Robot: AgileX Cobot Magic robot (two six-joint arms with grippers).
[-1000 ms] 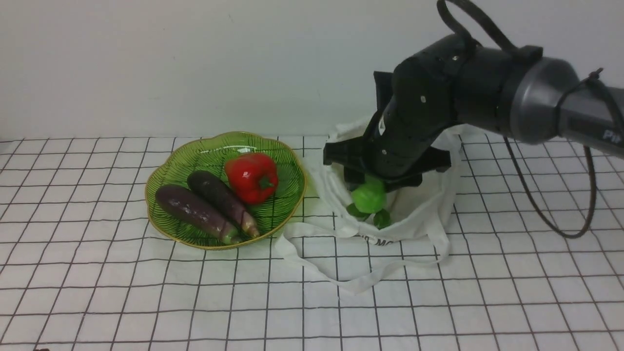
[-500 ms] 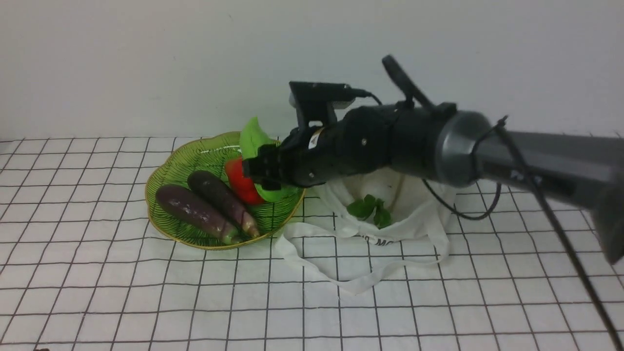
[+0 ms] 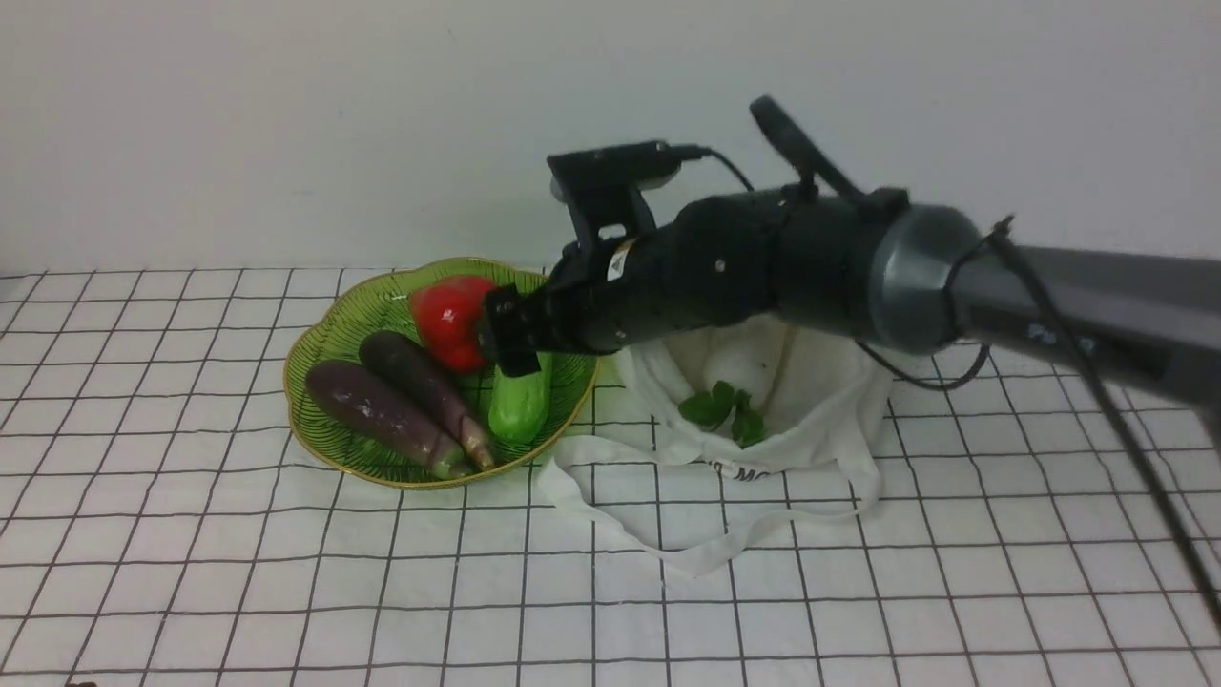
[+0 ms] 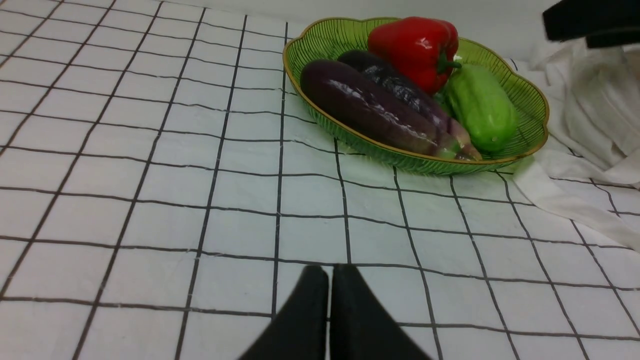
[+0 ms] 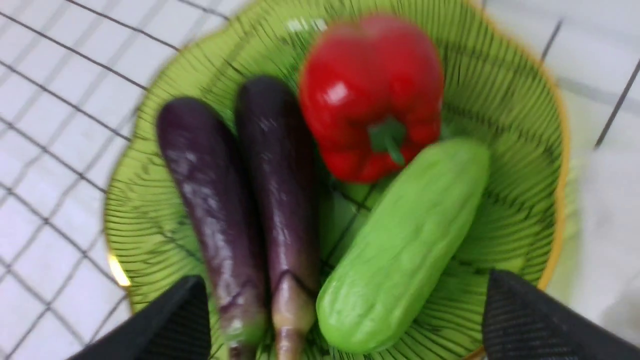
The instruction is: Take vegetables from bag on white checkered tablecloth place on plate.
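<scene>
Checkered tablecloth (image 3: 191, 534), white with thin black lines, is spread over the whole surface. The left gripper (image 4: 330, 272) is seen only from its own wrist camera, held low over bare cloth well short of the plate, its fingers (image 4: 305, 315) pressed together with nothing between them. Left of centre the green, gold-rimmed plate (image 3: 329, 334) is set on the cloth. Two purple eggplants (image 3: 377, 415) are laid side by side on its left half, touching along their length, and a red pepper (image 3: 448, 320) is placed behind them toward the far rim. The cucumber (image 3: 520, 405) is laid on the plate's right half, just beside the nearer eggplant and the pepper, one end pointing toward the near rim. Directly above its far end the right gripper (image 3: 510, 334) is held on its dark arm, which is stretched in from the right. From the right wrist camera its fingers (image 5: 170, 320) are seen spread wide apart on either side of the cucumber, clear of it and gripping nothing. Just right of the plate the white bag (image 3: 830, 420) is slumped open, its strap handles (image 3: 687, 558) trailed forward over the cloth. Inside its mouth the radish (image 3: 725, 408) is shown by its green leaves; its white body cannot be told apart from the cloth.
</scene>
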